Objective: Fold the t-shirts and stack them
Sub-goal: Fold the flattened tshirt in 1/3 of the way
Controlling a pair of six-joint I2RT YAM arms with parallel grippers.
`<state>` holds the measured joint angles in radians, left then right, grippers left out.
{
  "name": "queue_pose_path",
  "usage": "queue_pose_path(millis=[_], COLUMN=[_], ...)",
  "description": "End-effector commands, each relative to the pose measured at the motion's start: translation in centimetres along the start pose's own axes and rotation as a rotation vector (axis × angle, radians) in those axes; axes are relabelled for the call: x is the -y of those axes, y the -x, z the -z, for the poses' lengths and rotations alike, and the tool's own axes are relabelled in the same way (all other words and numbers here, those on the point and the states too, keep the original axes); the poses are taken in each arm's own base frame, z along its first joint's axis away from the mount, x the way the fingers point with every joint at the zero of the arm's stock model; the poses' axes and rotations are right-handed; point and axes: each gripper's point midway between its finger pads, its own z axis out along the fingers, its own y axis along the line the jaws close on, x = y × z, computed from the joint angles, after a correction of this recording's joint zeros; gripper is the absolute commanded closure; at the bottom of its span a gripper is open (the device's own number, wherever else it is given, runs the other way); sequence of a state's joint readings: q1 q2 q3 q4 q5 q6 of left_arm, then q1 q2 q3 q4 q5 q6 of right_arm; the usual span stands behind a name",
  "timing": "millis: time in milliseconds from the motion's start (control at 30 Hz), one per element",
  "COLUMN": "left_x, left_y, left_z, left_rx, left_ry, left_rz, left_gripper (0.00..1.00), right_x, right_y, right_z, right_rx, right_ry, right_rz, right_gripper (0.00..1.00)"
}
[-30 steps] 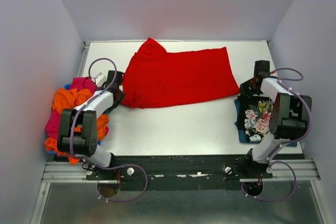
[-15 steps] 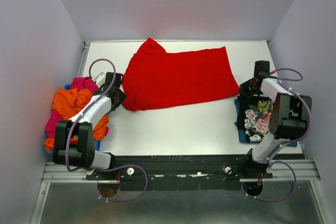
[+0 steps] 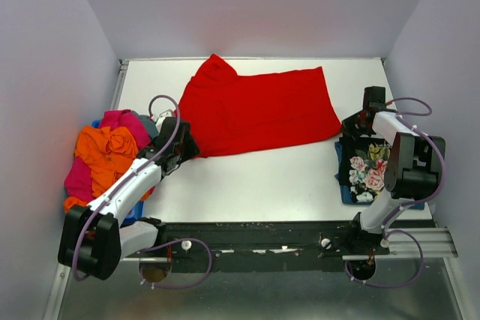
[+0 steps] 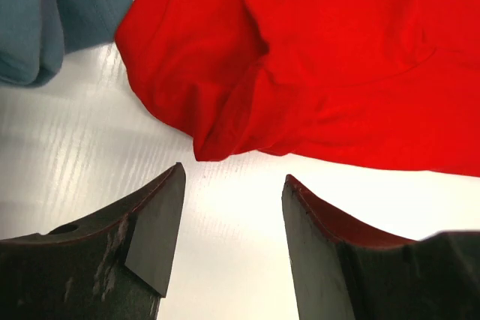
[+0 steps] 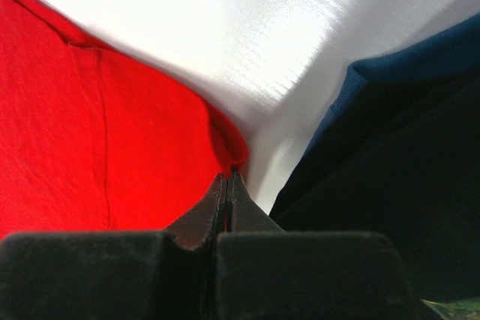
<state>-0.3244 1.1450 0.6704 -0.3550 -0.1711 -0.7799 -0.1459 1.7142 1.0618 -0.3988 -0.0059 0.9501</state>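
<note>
A bright red t-shirt (image 3: 255, 110) lies spread across the back middle of the table. My left gripper (image 3: 184, 148) stands open just short of its near-left corner (image 4: 225, 140), holding nothing. In the left wrist view, bare table shows between its fingertips (image 4: 232, 177). My right gripper (image 3: 352, 122) is shut on the shirt's right corner, with red cloth (image 5: 232, 148) pinched at the tips (image 5: 227, 176). An orange tee (image 3: 105, 148), a magenta-pink tee (image 3: 120, 119) and a teal-grey tee (image 4: 45, 13) are heaped at the left. A black floral tee (image 3: 367, 170) lies on a blue one (image 5: 405, 73) at the right.
Grey walls enclose the table (image 3: 255, 177) on the left, back and right. The metal rail (image 3: 255, 245) with both arm bases runs along the near edge. The left arm's cable (image 3: 161, 103) loops above the heap.
My left gripper has opened and let go of the red shirt's left corner, then drawn back toward the near edge and rightward. The right gripper has not moved.
</note>
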Motion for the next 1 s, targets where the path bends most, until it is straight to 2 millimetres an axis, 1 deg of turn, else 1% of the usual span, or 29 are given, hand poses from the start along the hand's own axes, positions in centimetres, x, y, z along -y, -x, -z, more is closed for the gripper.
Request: queue_pose_path(millis=[0, 100, 233, 267, 333, 467, 600, 667, 733, 800, 833, 867, 933, 967], left_x=[-0.5, -0.4, 0.1, 0.0, 0.1, 0.1, -0.3, -0.3, 0.1, 0.1, 0.2, 0.3, -0.2, -0.8], left_y=[0.8, 0.6, 0.5, 0.5, 0.6, 0.4, -0.1, -0.4, -0.7, -0.9, -1.0, -0.9, -0.3, 0.3], left_z=[-0.4, -1.2, -1.8, -2.1, -2.5, -3.0, -3.6, -4.0, -4.1, -4.3, -4.4, -4.4, -4.0, -3.7], left_rx=[0.028, -0.004, -0.001, -0.006, -0.009, -0.025, -0.05, -0.065, -0.075, -0.085, -0.091, -0.098, -0.087, -0.065], left_ry=[0.026, 0.055, 0.083, 0.105, 0.118, 0.134, 0.165, 0.16, 0.138, 0.133, 0.129, 0.132, 0.176, 0.217], left_rz=[-0.108, -0.181, -0.25, -0.278, -0.293, -0.306, -0.32, -0.323, -0.324, -0.331, -0.338, -0.341, -0.344, -0.342], left_gripper=[0.36, 0.37, 0.43, 0.53, 0.6, 0.6, 0.55, 0.56, 0.73, 0.82, 0.89, 1.0, 1.0, 1.0], right_x=[-0.3, -0.3, -0.4, -0.4, -0.4, -0.4, -0.4, -0.4, -0.3, -0.4, -0.4, -0.4, -0.4, -0.4], right_y=[-0.2, -0.2, -0.2, -0.2, -0.2, -0.3, -0.3, -0.4, -0.3, -0.4, -0.4, -0.4, -0.4, -0.4], right_z=[-0.1, -0.1, 0.0, -0.1, -0.2, -0.3, -0.3, -0.4, -0.4, -0.4, -0.4, -0.4, -0.4, -0.4], right_rx=[-0.018, -0.02, -0.02, -0.022, -0.027, -0.032, -0.031, -0.031, -0.031, -0.031, -0.032, -0.033, -0.032, -0.032], right_ry=[0.025, 0.026, 0.028, 0.028, 0.028, 0.028, 0.029, 0.026, 0.027, 0.025, 0.027, 0.026, 0.027, 0.027], right_rz=[-0.003, -0.003, 0.002, 0.0, 0.0, 0.0, 0.002, 0.002, 0.0, 0.002, 0.002, 0.002, 0.0, 0.002], right_gripper=[0.99, 0.99, 0.99, 0.99, 0.99, 0.99, 0.99, 0.99, 0.99, 0.99, 0.99, 0.99, 0.99, 0.99])
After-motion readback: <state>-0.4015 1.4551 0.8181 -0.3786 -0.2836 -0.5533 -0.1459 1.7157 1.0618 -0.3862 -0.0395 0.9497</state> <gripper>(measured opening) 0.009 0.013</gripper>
